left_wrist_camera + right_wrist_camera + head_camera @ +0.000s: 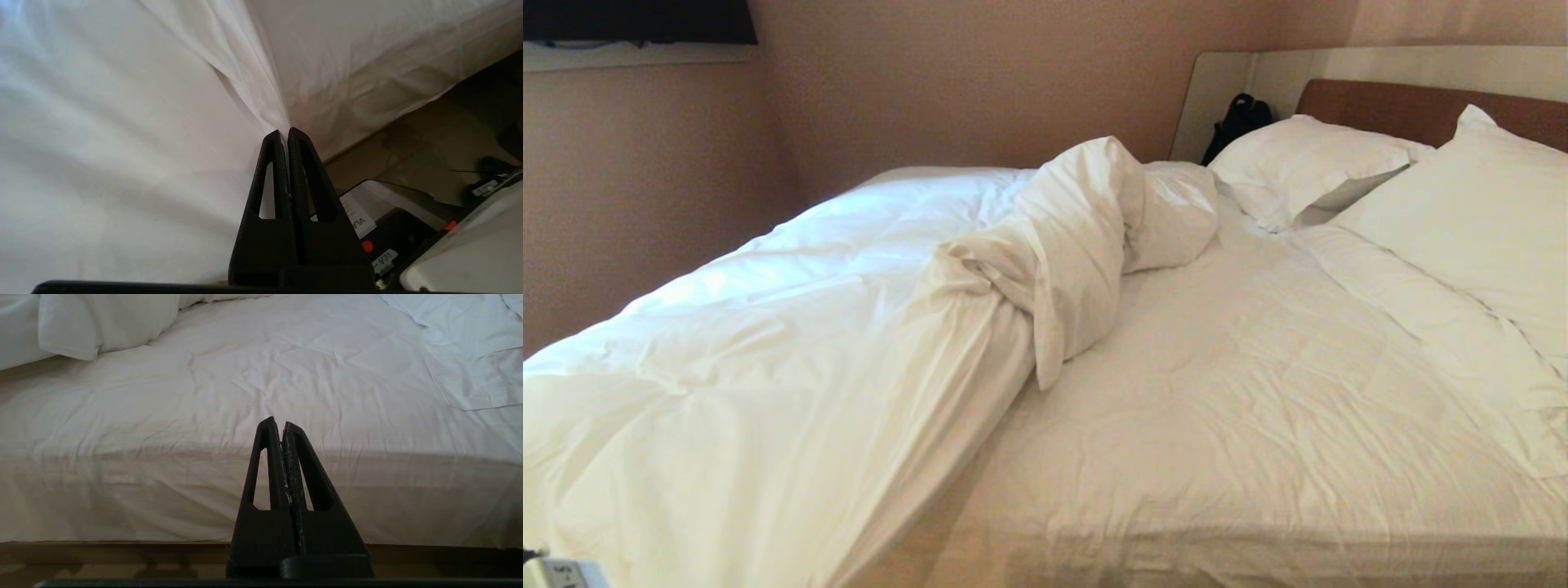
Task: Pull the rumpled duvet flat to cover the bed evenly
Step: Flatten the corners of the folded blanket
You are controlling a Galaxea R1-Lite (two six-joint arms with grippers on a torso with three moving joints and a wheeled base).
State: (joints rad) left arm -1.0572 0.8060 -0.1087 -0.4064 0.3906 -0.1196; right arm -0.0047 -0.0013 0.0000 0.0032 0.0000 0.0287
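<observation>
The white duvet (768, 327) covers the left half of the bed (1258, 384). Its inner edge is rolled into a twisted bunch (1078, 237) running up the middle towards the pillows. The right half shows only the flat sheet. In the left wrist view my left gripper (284, 130) is shut on a pinched fold of the duvet (102, 143) beside the mattress side, and the cloth runs taut away from the fingertips. My right gripper (282, 424) is shut on nothing, hanging level in front of the bed's side. Neither gripper shows in the head view.
Two white pillows (1307, 163) (1486, 220) lie against the brown headboard (1421, 110), with a black bag (1237, 122) in the corner behind them. Walls close in the bed's far side. My own base (408, 228) and the brown floor (429, 139) lie below the left gripper.
</observation>
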